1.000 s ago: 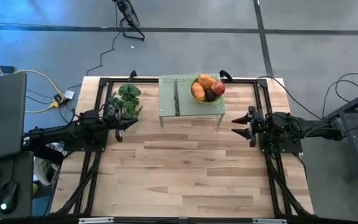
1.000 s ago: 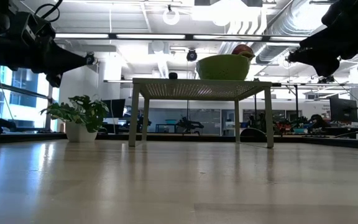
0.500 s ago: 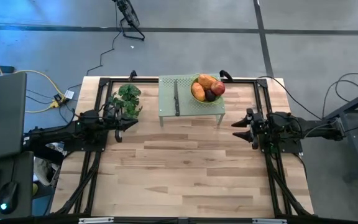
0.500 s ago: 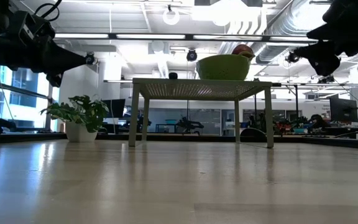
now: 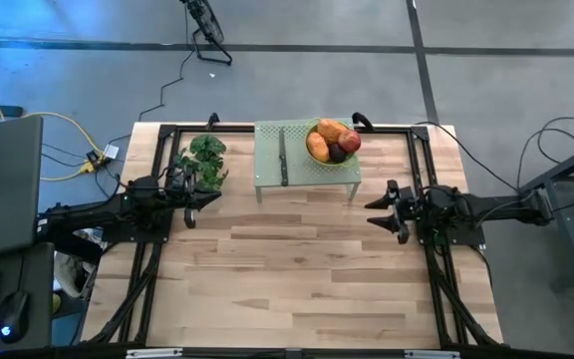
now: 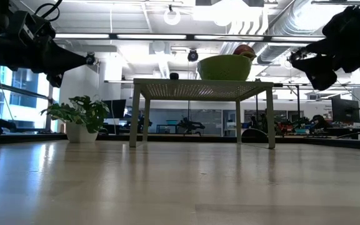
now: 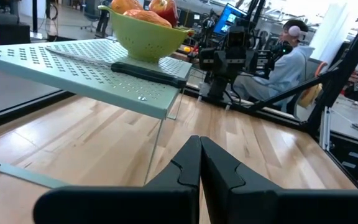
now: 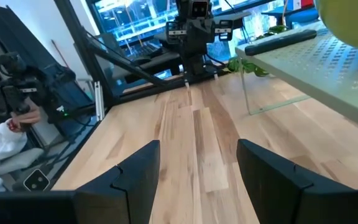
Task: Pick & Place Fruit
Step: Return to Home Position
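Fruit (image 5: 333, 142) heaped in green bowl (image 6: 224, 67) on shelf (image 5: 267, 165); knife (image 5: 283, 155) lies beside bowl. Left gripper (image 7: 199, 142) closed, near plant (image 5: 205, 158). Right gripper (image 8: 197, 158) open, empty, beside shelf.

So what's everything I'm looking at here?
table: one, light wood, under both arms
shelf: one, pale green, table's back middle
bowl: one, green, on shelf's right end
fruit: at least four, orange, red, dark purple, in bowl
knife: one, black-handled, on shelf left of bowl
plant: one, green, left of shelf
person: one, pale top, beyond table
left arm's fingers: two, dark, shut, over table's left
right arm's fingers: two, dark, open, over table's right
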Available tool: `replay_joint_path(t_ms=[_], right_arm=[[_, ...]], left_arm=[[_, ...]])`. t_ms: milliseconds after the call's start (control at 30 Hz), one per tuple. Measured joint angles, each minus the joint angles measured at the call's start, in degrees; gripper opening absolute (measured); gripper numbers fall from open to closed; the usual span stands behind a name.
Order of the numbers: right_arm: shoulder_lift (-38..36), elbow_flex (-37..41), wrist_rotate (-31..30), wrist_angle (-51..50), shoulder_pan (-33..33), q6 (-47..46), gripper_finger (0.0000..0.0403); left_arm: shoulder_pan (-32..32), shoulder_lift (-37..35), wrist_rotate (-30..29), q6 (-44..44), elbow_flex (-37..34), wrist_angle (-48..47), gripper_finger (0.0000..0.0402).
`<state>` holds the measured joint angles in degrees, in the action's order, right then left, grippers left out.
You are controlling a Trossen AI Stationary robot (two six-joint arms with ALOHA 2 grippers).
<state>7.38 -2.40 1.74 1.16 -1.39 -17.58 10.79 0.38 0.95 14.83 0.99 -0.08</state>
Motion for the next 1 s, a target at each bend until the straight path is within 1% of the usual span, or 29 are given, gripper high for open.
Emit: replay_joint_path(t_ms=[367,467,567,667,900,1000], right_arm=[[0.00,0.36,0.38,0.88,0.00,0.85,0.0206],[0.00,0.38,1.38,0.86,0.00,0.86,0.0206],[-0.01,1.71,1.46,2.82,0.00,0.72,0.0206],[0.00,1.89,1.19,3.00,0.00,0.79,0.0206],[-0.26,1.91,-0.85,3.84,0.02,1.98,0.0206],[-0.26,1.93,-3.22,4.93,0.07,3.09,0.0206]], left_arm=[[0.00,0.00,0.04,-0.24,0.00,-0.04,0.0001],[0.00,0.00,0.56,-3.79,0.00,-0.02,0.0001],[0.00,0.02,1.97,-9.76,0.00,0.11,0.0001],[0.00,0.02,2.06,-15.54,0.00,0.13,0.0001],[0.03,0.02,1.83,-17.97,0.00,0.11,0.0001],[0.04,0.02,1.58,-20.25,0.00,0.07,0.0001]])
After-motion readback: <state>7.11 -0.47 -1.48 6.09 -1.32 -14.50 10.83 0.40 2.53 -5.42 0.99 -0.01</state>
